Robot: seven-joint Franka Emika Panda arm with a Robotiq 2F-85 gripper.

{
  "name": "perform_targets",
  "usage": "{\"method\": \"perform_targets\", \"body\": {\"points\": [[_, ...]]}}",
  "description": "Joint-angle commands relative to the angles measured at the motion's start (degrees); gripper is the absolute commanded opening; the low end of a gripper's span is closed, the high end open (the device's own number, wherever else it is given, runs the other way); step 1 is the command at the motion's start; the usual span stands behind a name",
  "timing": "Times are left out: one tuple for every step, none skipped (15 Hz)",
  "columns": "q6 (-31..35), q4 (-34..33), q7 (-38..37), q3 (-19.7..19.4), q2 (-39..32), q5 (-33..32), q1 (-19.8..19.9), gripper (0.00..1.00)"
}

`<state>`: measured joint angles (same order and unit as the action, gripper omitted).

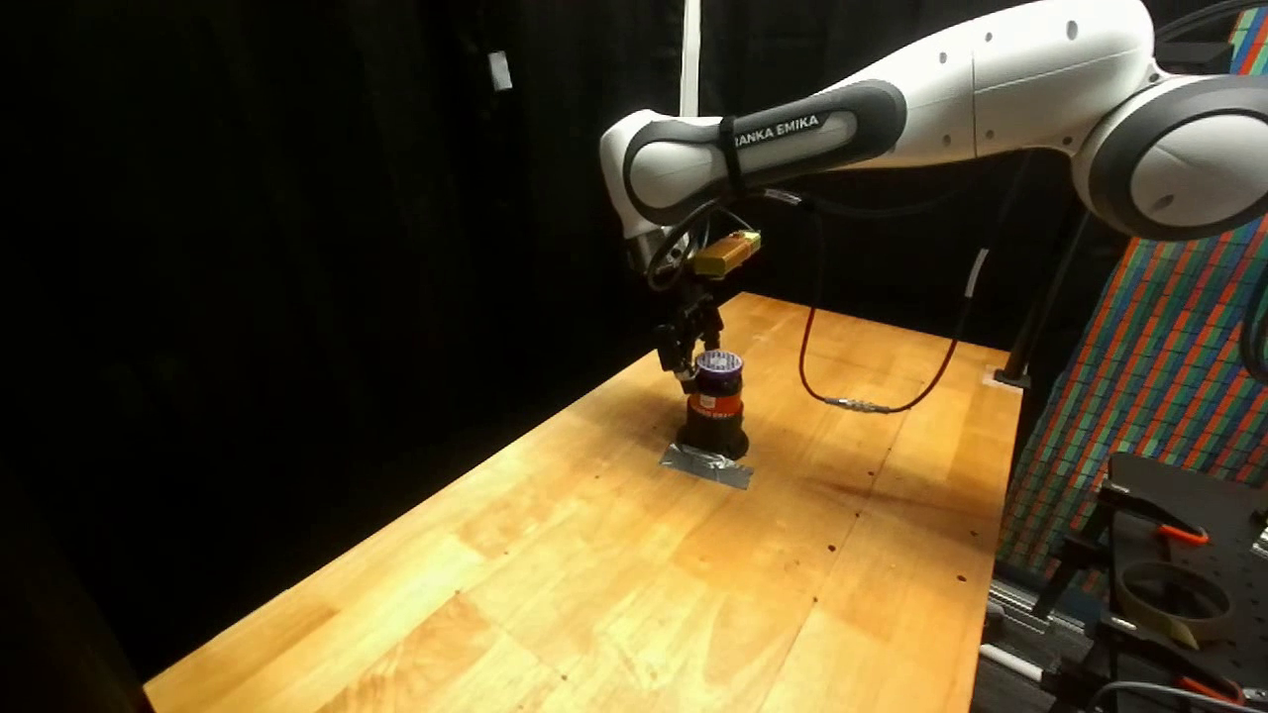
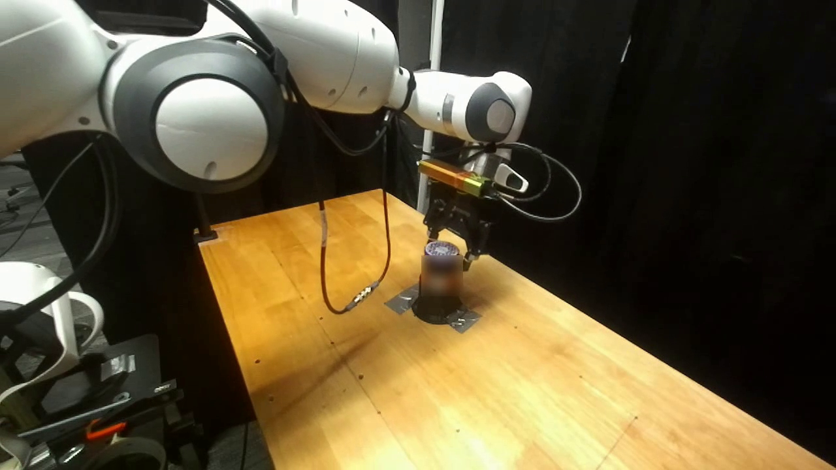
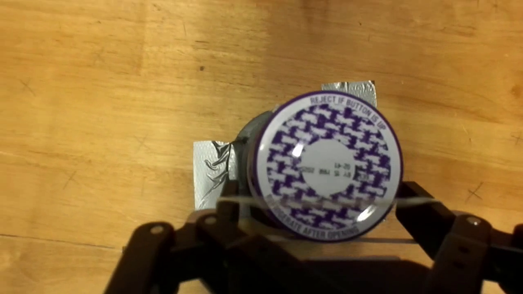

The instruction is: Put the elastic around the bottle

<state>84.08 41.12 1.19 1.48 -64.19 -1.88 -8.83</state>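
The bottle (image 1: pixel 715 407) is squat and dark, with an orange-red band and a purple and white lid. It stands upright on the table and shows in both exterior views (image 2: pixel 441 282), partly blurred in one place. In the wrist view its lid (image 3: pixel 327 163) fills the middle. My gripper (image 3: pixel 318 195) is open, pointing down at the bottle's top, with one finger on each side of the lid. A pale elastic (image 3: pixel 419 200) is stretched between the fingertips, and one strand crosses over the lid. A second thin line shows by the lid's lower edge; I cannot tell if it is the elastic's other strand.
The bottle sits in a wide black base (image 2: pixel 436 312) fixed to the wooden table (image 1: pixel 594 594) with silver tape (image 3: pixel 210 171). A cable (image 1: pixel 857 405) hangs from the arm in a loop. A side cart (image 1: pixel 1179 555) with tools stands beyond the table edge.
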Motion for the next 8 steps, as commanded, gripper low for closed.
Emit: {"method": "perform_targets", "body": {"points": [[-7.2,-3.7,0.9,-1.2,-1.3,-2.4,-1.6,1.0],[-8.9,-2.9,2.1,-1.1,-0.7,-3.0,-1.7,1.0],[-10.1,-2.1,3.1,-1.1,0.0,-3.7,-1.7,1.0],[-10.4,-1.1,4.0,-0.9,0.8,-4.0,-1.5,1.0],[-10.5,-0.1,5.4,-0.6,1.6,-4.1,-1.1,1.0],[-10.1,1.4,6.6,-0.6,2.6,-4.5,-0.8,1.0],[-9.5,2.5,7.7,-0.5,3.4,-4.8,-0.5,1.0],[-8.4,4.3,8.7,-0.5,4.7,-4.8,0.0,1.0]]}}
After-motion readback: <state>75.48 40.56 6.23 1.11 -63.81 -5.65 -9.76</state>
